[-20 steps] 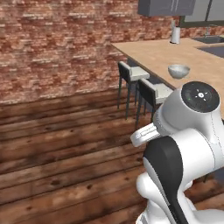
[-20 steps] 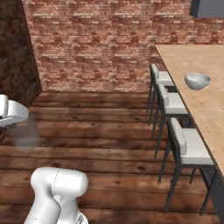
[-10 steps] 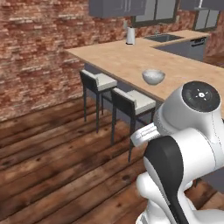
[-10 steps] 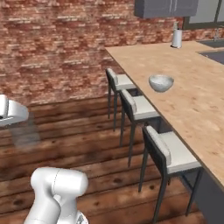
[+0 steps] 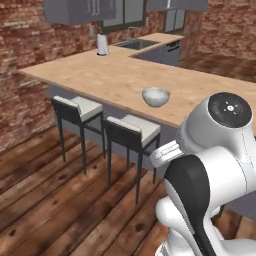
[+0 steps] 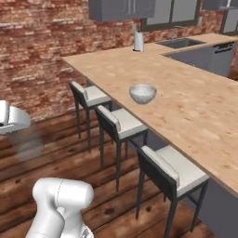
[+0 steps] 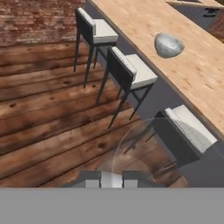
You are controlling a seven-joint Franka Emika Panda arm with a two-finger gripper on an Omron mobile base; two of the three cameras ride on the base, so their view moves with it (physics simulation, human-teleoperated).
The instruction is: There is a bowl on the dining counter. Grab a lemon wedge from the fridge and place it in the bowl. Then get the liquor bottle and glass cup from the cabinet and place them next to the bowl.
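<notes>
Base swung nearer, bowl point(image 5: 156, 96) upright, mouth up

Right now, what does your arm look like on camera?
The arm is glossy white with rounded, bulbous links, a black band at one joint and a dark round cap with small white marks on the top joint. No cables show. In the right base view its white base link looks smooth.

Three dark-framed stools with pale cushioned seats point(image 6: 122, 124) stand on the brown wood-plank floor point(image 5: 45, 200). A red brick wall point(image 6: 37, 51) stands behind.
</notes>
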